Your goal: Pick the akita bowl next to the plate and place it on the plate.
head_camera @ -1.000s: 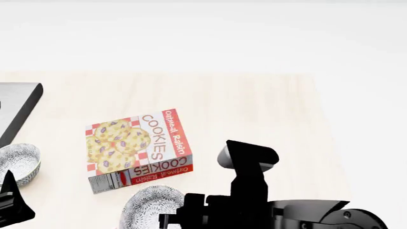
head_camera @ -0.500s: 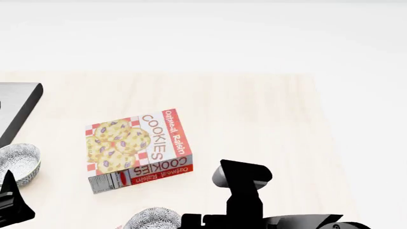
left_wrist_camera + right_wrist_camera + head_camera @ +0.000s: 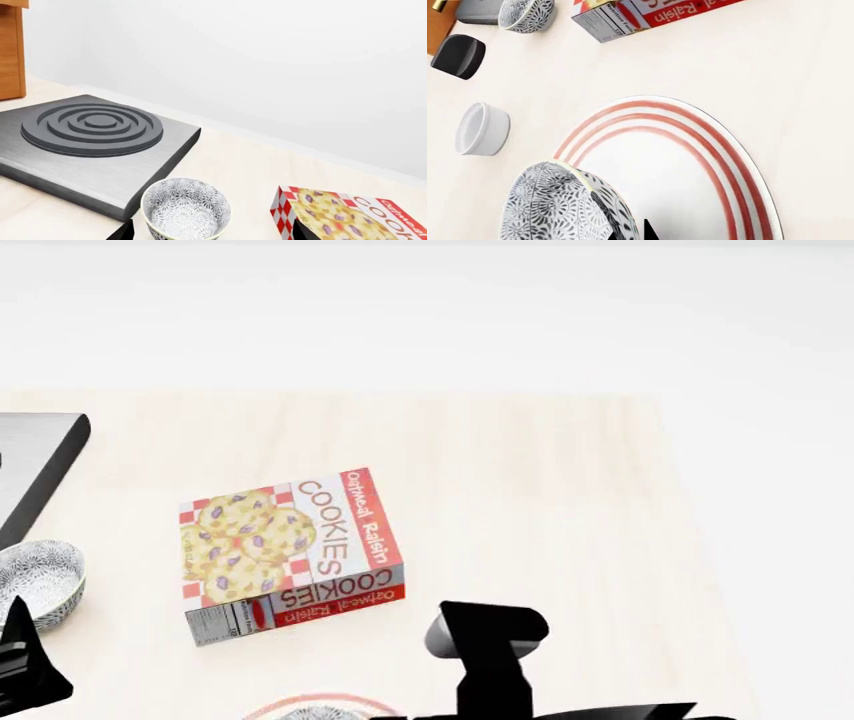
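The akita bowl (image 3: 560,205) sits over the near part of the plate (image 3: 694,170), its speckled wall covering the plate's red rings on that side; whether its foot rests on the plate surface cannot be told. The dark tips of the right tool (image 3: 644,231) show close together on the bowl's rim. In the head view only a sliver of the bowl and plate rim shows at the bottom edge, beside the right arm.

The plate lies on the pale counter (image 3: 534,490). Near it stand a plain white cup (image 3: 482,129) and the cookie box (image 3: 287,552). A second speckled bowl (image 3: 185,210) sits beside the grey burner plate (image 3: 93,145), well apart from the plate. The left tool (image 3: 24,665) shows as a dark shape near that bowl; its opening cannot be told.
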